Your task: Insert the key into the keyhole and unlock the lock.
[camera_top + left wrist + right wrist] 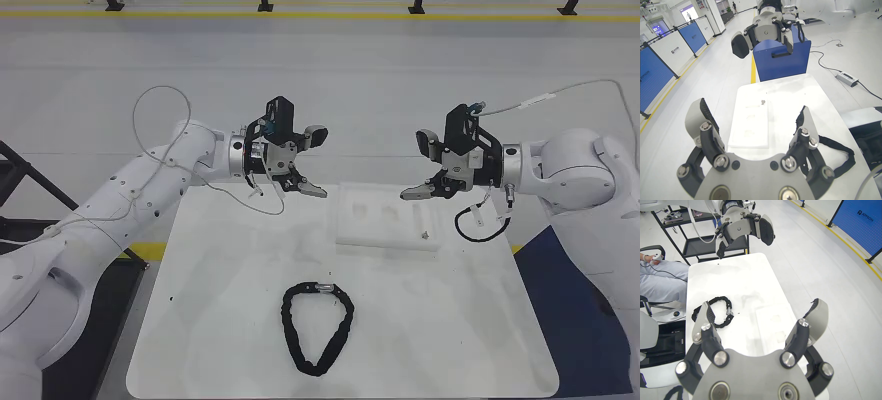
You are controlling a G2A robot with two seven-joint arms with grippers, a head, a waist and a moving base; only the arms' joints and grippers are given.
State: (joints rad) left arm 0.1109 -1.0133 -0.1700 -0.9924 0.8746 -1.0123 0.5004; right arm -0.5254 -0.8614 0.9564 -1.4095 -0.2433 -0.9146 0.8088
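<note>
Both tools empty, jaws wide. Left tool [318, 162] and right tool [418, 167] hang above the far edge of the tabletop [230, 300], one on each side of the white foam tray [385, 228], well apart from each other.

Key [425, 236]: small, lying on the tray at the end nearer the right tool. Lock [318, 328]: black sleeved chain loop flat on the tabletop, nearer the robot than the tray, its metal barrel [322, 289] on the side facing the tray. Keyhole cannot be made out.

Step in hand, as judged: fetch the key; nothing is gripped yet.

Notes for doing it well:
- Right tool is the closer one; bring it down over the key.
- Pinch the head only, leaving the blade free and pointing outward.
- Key is thin and low on soft foam, so close slowly; a slip is likely.
- Left tool should pin the barrel before insertion, or the loose chain will slide.
</note>
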